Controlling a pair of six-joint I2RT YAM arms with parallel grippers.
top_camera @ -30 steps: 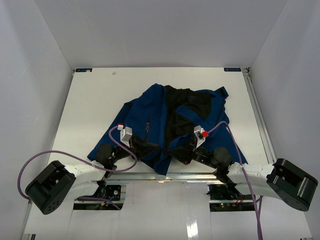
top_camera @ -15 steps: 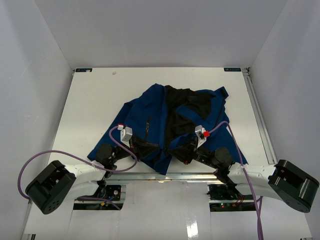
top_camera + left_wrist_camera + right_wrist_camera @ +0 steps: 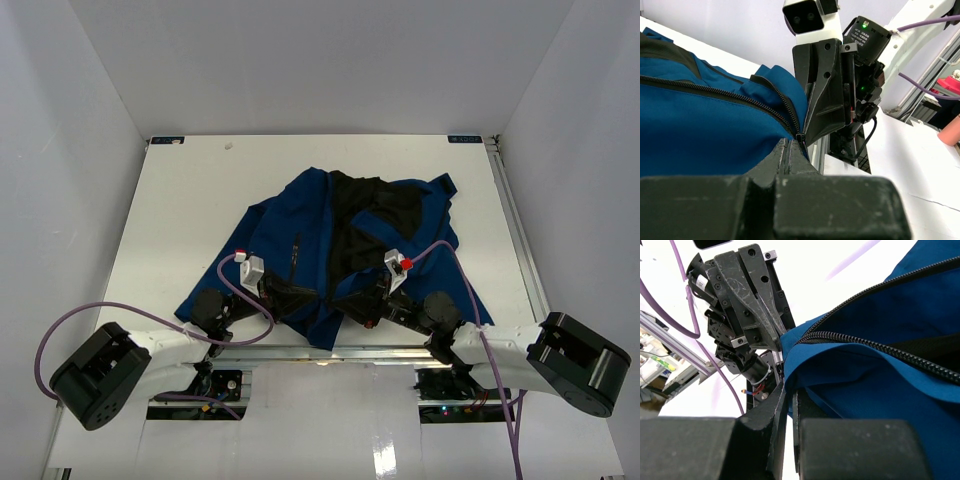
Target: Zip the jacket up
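Note:
The royal-blue jacket [image 3: 300, 225] lies open on the white table [image 3: 180, 200], its black lining facing up in the middle. Both grippers meet at its near hem. My left gripper [image 3: 316, 300] is shut, pinching the bottom end of one front edge beside the zipper teeth [image 3: 715, 90]. In the left wrist view its tips [image 3: 791, 143] close right under the zipper's end. My right gripper [image 3: 340, 300] is shut on the blue hem of the other front edge [image 3: 790, 390]. The black zipper teeth [image 3: 880, 345] run up and away from it. The two grippers almost touch.
A metal rail [image 3: 330, 352] runs along the table's near edge just below the grippers. Purple cables [image 3: 230, 275] loop over both arms. White walls close in the left, right and back sides. A jacket sleeve spreads towards the near left [image 3: 205, 295].
The right arm has shifted slightly to the left, towards the left gripper. The left arm and the jacket look unchanged.

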